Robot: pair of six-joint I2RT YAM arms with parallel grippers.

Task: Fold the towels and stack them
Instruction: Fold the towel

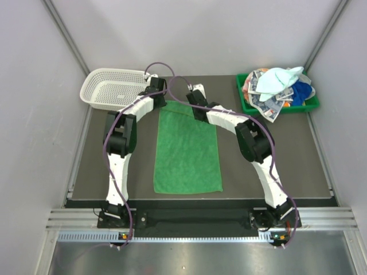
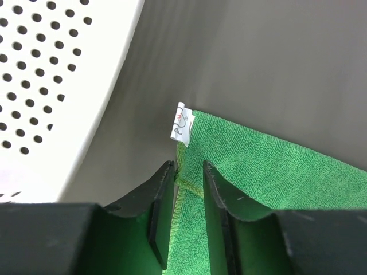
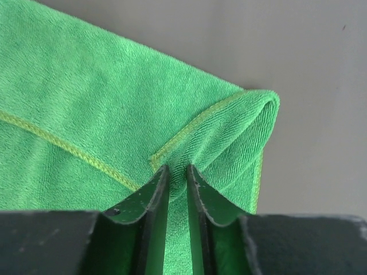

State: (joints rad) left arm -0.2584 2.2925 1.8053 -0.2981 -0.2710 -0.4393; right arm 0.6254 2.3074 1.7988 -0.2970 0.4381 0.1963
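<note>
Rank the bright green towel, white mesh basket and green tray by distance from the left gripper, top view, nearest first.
1. The bright green towel: its far-left corner lies right at the left gripper.
2. The white mesh basket: just to that gripper's left.
3. The green tray: off at the far right, well away.

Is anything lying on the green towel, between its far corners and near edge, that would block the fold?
Nothing visible. The green towel is bare; the basket and tray sit off to the sides.

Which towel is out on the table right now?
The bright green towel, spread flat on its own; the other towels sit heaped in the green tray.
</note>
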